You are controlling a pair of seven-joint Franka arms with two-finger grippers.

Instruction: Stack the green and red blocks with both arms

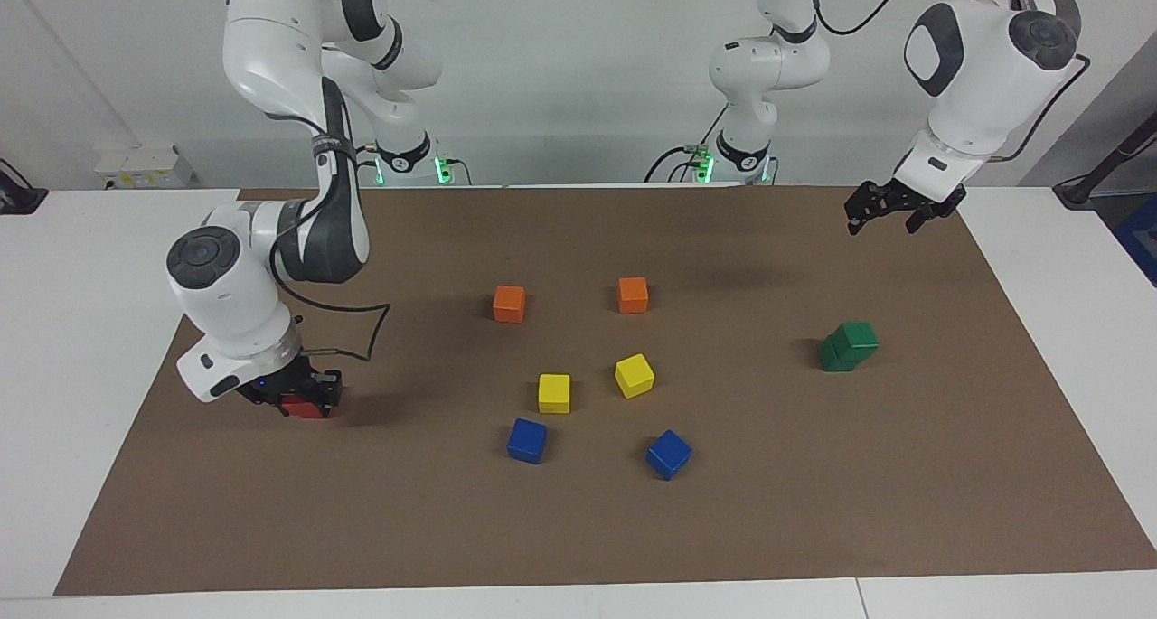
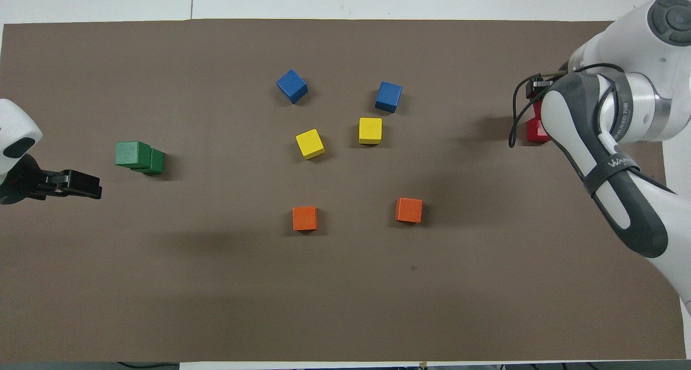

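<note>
Two dark green blocks stand stacked toward the left arm's end of the mat, the upper one set a little askew; the stack also shows in the overhead view. My left gripper hangs open and empty in the air, near the mat's edge at the robots' end, apart from the green stack; it also shows in the overhead view. My right gripper is above the mat at the right arm's end, shut around a red block. Red shows beside the arm from above. Whether one or two red blocks are there is hidden.
Two orange cubes, two yellow cubes and two blue cubes lie in the middle of the brown mat, between the green stack and the red block.
</note>
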